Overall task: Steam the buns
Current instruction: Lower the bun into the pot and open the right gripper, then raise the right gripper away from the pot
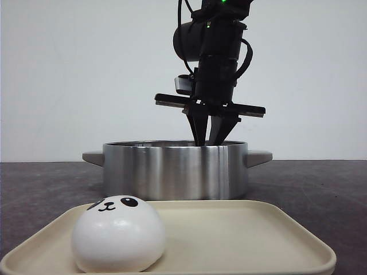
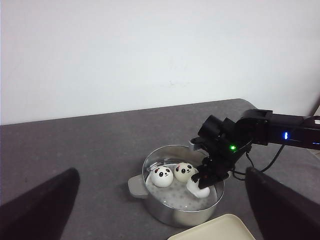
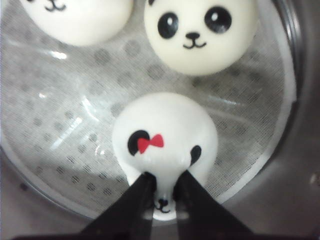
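Cream tray (image 1: 241, 229) on dark grey table (image 1: 321, 183) — white wall, right fingers (image 3: 162, 192) pinching bun (image 3: 165, 135).

The right arm (image 1: 215, 40) is matte black and blocky, with looping black cables beside its wrist and a small green light glowing on the housing. A flat black crossbar with pale edges spans above two tapered, wedge-shaped black fingers (image 1: 222, 123). A grey camera module sits beside the wrist.
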Controlling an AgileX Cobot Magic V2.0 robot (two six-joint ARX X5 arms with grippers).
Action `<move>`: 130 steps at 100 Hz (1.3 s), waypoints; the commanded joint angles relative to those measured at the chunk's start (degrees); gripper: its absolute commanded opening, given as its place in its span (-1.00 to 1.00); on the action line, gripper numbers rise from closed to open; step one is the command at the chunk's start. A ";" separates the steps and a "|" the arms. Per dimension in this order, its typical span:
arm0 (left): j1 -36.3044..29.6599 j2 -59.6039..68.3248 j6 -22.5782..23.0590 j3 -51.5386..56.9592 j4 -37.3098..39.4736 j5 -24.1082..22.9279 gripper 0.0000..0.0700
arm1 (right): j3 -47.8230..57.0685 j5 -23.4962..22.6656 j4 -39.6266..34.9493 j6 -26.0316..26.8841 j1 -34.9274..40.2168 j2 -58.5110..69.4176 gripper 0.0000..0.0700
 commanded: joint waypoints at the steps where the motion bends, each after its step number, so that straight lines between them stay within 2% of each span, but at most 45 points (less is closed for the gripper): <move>1: -0.33 0.26 -0.33 1.27 -1.97 0.09 0.93 | 1.25 0.09 0.33 0.63 0.50 1.36 -0.98; 21: -0.33 0.26 -0.72 1.27 -1.97 0.11 0.93 | 1.25 0.07 -0.20 0.66 0.48 1.36 -0.95; 25: -0.33 0.26 -0.72 1.27 -1.97 0.11 0.93 | 1.25 0.09 -0.57 0.63 0.44 1.36 -0.81; 34: -0.33 0.26 -0.72 1.27 -1.97 0.11 0.93 | 1.25 0.09 -1.11 0.66 0.44 1.36 -0.22; 39: -0.33 0.26 -0.72 1.27 -1.97 0.11 0.93 | 1.25 0.11 -1.20 0.70 0.46 1.36 0.00; 54: -0.33 0.26 -0.70 1.27 -1.97 0.11 0.93 | 1.25 0.11 -1.05 0.72 0.52 1.36 0.07; 67: -0.33 0.26 -0.70 1.27 -1.97 0.11 0.93 | 1.29 0.04 -0.15 0.83 0.52 1.33 0.25; 85: -0.35 0.26 -1.60 1.09 -1.97 0.13 0.93 | 3.37 0.22 0.79 -0.22 0.50 -0.33 0.25; 94: -0.35 0.26 -2.45 -0.26 -1.97 1.62 0.93 | 4.92 2.19 0.68 -1.46 0.72 -3.41 0.18; 100: -0.35 0.26 -2.89 -2.05 -1.97 4.74 0.93 | 4.96 4.70 1.36 -2.25 1.51 -6.91 -0.01; 110: -0.35 0.26 -5.86 -6.25 -1.97 9.44 0.93 | 4.96 7.96 3.43 -6.10 3.80 -13.92 -0.48; 120: -0.33 0.28 -8.66 -12.37 -1.97 11.52 0.93 | 4.96 11.76 5.40 -11.19 7.21 -22.60 -0.97; 130: -0.35 0.28 -10.34 -19.23 -1.92 11.98 0.93 | 4.96 17.27 5.66 -14.69 10.97 -30.56 -0.98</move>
